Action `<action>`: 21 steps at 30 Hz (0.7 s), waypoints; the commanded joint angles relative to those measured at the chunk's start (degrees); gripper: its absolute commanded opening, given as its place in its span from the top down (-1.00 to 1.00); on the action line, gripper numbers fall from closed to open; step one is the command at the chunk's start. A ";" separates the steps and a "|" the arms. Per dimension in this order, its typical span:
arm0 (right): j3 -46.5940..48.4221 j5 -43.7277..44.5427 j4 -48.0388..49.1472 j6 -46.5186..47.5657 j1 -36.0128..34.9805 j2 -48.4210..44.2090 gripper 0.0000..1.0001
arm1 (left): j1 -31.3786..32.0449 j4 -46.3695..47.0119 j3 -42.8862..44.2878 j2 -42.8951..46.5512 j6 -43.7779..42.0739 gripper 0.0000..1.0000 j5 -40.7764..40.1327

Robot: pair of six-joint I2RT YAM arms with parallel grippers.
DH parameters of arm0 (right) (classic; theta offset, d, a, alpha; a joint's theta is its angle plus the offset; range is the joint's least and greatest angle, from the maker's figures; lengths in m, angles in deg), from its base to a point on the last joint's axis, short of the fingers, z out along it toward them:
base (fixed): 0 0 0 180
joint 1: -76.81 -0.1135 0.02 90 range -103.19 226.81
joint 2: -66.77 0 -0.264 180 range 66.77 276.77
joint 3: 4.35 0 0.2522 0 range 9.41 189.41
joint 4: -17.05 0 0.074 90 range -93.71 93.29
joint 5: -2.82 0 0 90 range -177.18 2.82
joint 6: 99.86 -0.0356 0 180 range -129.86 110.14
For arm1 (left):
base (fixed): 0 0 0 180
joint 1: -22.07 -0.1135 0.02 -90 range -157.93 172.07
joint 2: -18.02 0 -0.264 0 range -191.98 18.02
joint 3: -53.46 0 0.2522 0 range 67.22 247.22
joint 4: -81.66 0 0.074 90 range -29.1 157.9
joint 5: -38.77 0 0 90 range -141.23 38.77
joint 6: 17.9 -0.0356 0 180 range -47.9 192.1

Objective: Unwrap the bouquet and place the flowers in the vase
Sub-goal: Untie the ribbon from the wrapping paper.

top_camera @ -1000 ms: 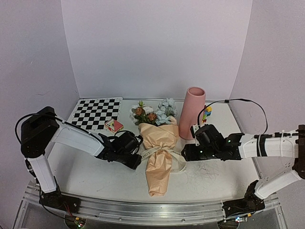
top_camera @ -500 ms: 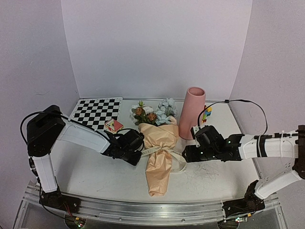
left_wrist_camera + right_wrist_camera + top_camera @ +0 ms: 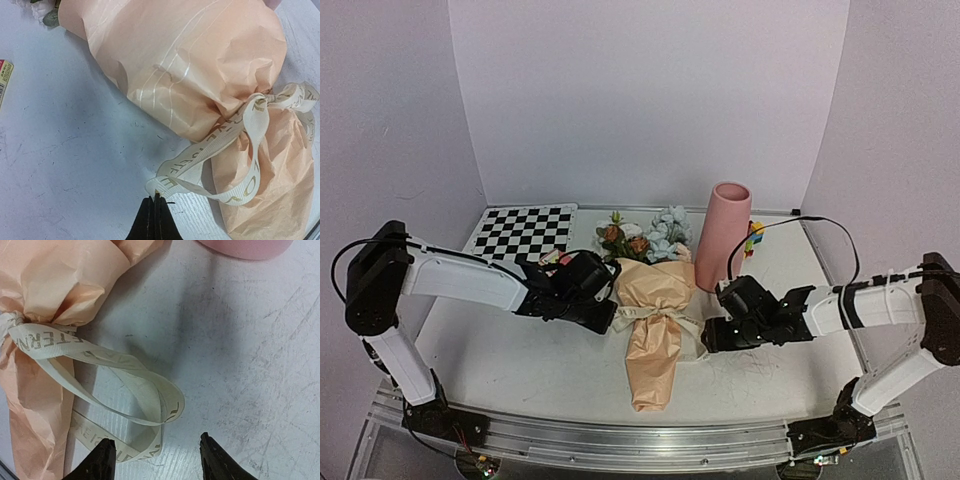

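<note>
The bouquet [image 3: 655, 320] lies on the table in its peach paper [image 3: 190, 65], and its flowers [image 3: 645, 238] point towards the back wall. A cream ribbon [image 3: 225, 145] is tied round its waist. My left gripper [image 3: 154, 197] is shut on the edge of the ribbon's left loop, at the bouquet's left side [image 3: 615, 317]. My right gripper [image 3: 156, 440] stands open at the bouquet's right side [image 3: 706, 336], with the ribbon's right loop [image 3: 145, 390] lying just ahead of its fingers. The pink vase [image 3: 725, 235] stands upright behind the right gripper, and its base [image 3: 245, 247] shows in the right wrist view.
A checkerboard sheet [image 3: 525, 232] lies at the back left. A small red and white box [image 3: 555, 260] sits just behind my left arm. Coloured toy blocks [image 3: 755, 235] stand right of the vase. Walls close in the back and both sides.
My left gripper has moved a little left and back, and is shut on the ribbon's loop. The right gripper has slid a little left and nearer, closer to the ribbon, and stays open.
</note>
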 commanded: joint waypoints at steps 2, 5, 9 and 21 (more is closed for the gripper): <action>-0.38 2.67 -1.78 -4.52 -2.35 2.51 -0.15 | 0.12 -0.11 1.30 4.06 1.85 1.00 -0.05; -0.46 2.64 -0.91 -5.52 -3.13 4.22 -0.07 | 0.12 -0.12 1.38 5.34 1.97 1.00 -0.19; -0.33 1.98 0.84 -5.72 -3.25 5.97 0.05 | 0.12 -0.08 1.56 6.80 2.29 1.00 -0.40; 1.10 4.89 0.98 -7.34 -3.31 8.33 0.90 | 0.14 0.58 -0.19 10.78 3.64 1.00 -2.46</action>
